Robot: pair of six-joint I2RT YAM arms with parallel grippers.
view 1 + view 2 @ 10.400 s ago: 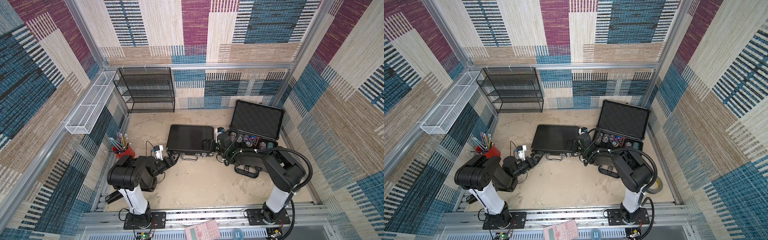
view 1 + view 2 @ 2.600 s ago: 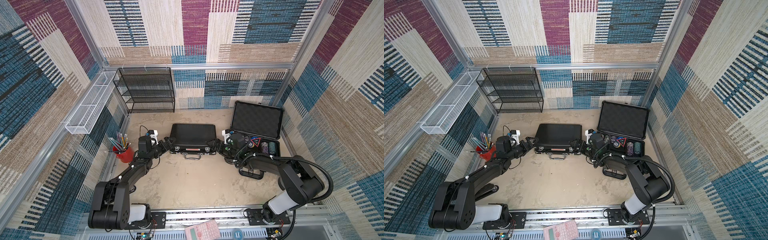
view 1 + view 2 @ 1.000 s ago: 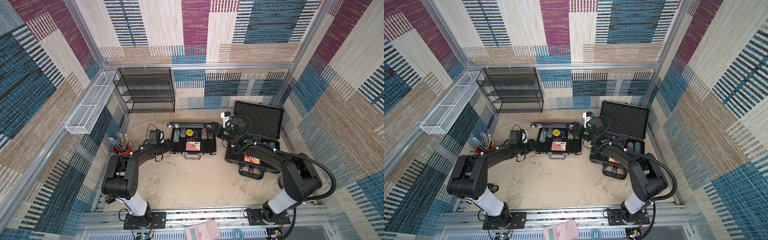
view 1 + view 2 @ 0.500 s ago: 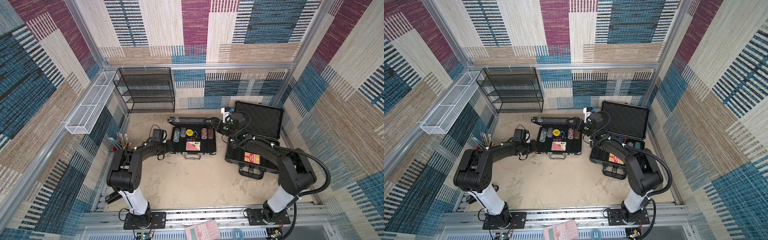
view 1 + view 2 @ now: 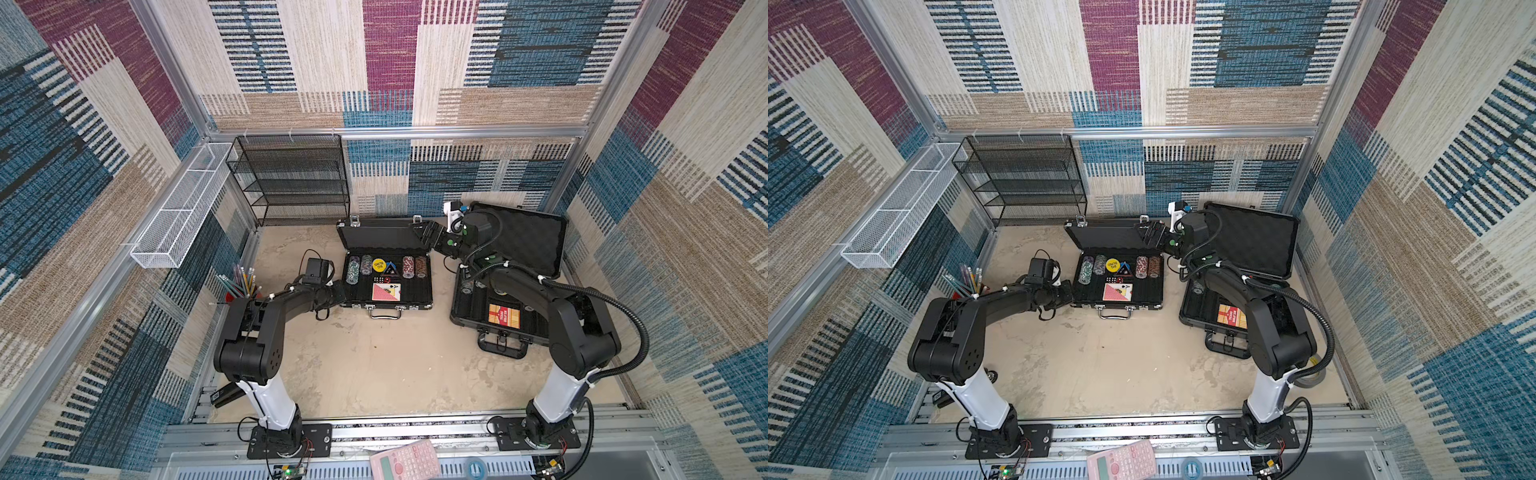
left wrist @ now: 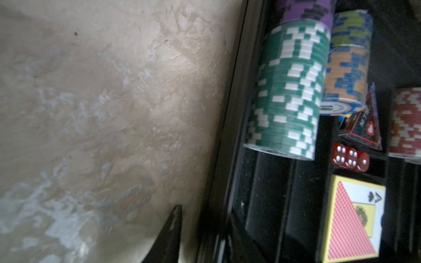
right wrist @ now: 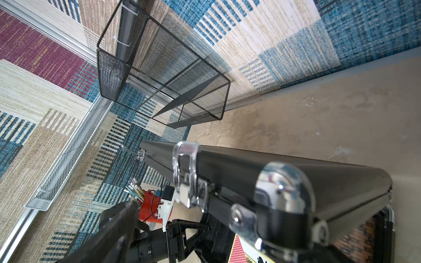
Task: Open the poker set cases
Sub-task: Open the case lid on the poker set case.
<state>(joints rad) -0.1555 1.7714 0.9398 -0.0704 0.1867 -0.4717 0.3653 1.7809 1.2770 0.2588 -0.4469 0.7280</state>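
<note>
Both top views, risk: slim black case (image 5: 386, 306) sits centre frame with its lid (image 5: 376, 239) upright; a careless release may slam it onto the chips (image 5: 365, 266). Other black case (image 5: 521, 245), at right, gapes open.
Both top views, arms: right claw (image 5: 428, 235) spread wide at the lid's corner, arm stretched out; left claw (image 5: 338, 293) low at the base's left end.
Left wrist: one finger (image 6: 169, 234) outside the case wall. Clamped or not, can't tell.
Right wrist: lid edge close, latch (image 7: 185, 173) dangling.

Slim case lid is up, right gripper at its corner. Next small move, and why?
Probably nudge the lid further back with the right gripper, then withdraw. The lid stands raised but not laid back, the open jaws sit at its corner, and it might fall shut if left there. The other case is already open.
</note>
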